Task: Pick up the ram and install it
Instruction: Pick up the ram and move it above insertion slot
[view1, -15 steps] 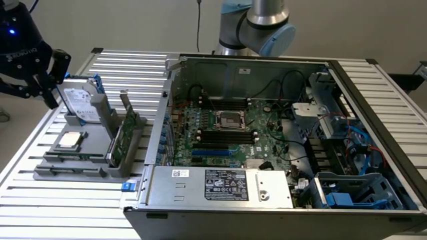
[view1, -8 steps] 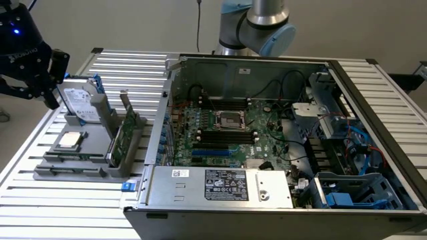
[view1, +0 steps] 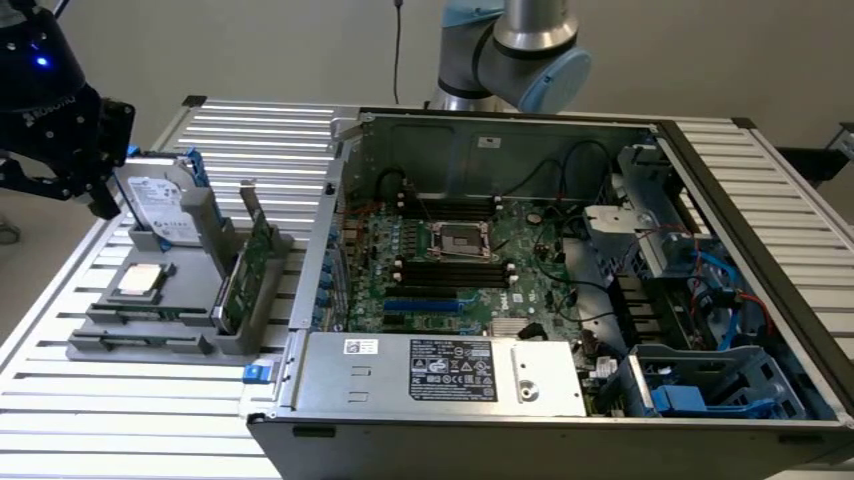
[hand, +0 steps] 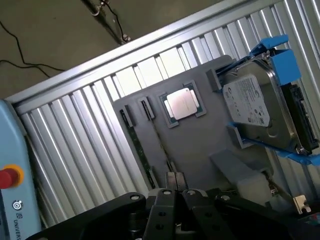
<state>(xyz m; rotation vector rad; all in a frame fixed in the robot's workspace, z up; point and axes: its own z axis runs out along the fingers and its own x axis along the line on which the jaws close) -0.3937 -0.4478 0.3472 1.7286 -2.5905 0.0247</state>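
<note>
The ram is a thin green stick standing on edge in a slot of the grey holder tray, two slots away from the processor chip. My gripper hangs above the tray's near end, with its fingers pressed together and nothing between them. In the exterior view the black gripper sits high at the exterior view's left, beside the hard drive and over the tray. The open computer case shows its motherboard with long black memory slots beside the processor socket.
On the tray stand a silver hard drive with blue rails, a processor chip and a green expansion card with a metal bracket. The case's grey power supply is at the front. Everything rests on a slatted metal table. A red button sits beside the table.
</note>
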